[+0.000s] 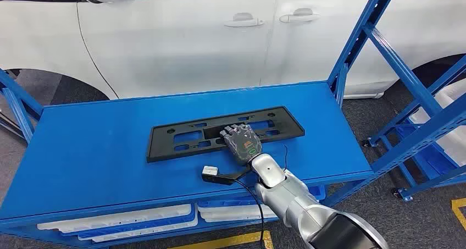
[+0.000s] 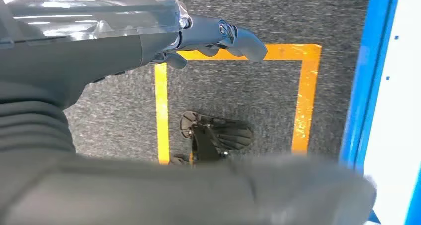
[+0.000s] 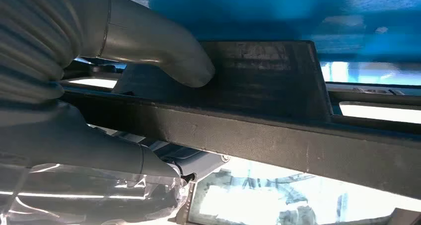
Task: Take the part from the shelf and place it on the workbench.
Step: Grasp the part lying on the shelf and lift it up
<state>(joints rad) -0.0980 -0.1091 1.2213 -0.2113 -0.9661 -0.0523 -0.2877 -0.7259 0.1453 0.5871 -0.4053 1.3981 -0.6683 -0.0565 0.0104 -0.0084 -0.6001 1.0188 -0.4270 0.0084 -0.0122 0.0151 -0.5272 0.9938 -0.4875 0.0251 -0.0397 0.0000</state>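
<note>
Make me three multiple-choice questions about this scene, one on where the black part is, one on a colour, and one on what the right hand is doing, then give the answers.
1. Where does the black part lie?
A. on the grey floor
B. on the blue shelf top
C. on the car's roof

2. What colour is the car behind the shelf?
A. white
B. red
C. black

3. What is the right hand doing?
A. hanging beside the body
B. resting flat on bare blue surface, apart from the part
C. holding the part's near edge

Answers: 1 B, the head view shows the part on the blue surface. 2 A, white doors and handles fill the background. 3 C, the right wrist view shows the thumb on one face of the part and fingers on the other.
</note>
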